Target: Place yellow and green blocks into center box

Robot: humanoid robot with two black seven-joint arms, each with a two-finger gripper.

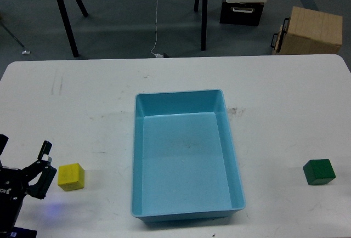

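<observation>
Nearest, at lower left: left gripper (46, 164), black, fingers spread, holding nothing, just left of yellow block (71, 176). Matte cube, slightly turned, resting on white table (82, 106) apart from the tray. At lower right, well apart: green block (319, 171), dark matte cube, also slightly turned. Between them: center box (139, 156), shallow light-blue plastic, sloped walls, rounded corners, long axis running near to far. Beyond the table edge: tan box (310, 30) on grey floor. Right gripper out of sight.
</observation>
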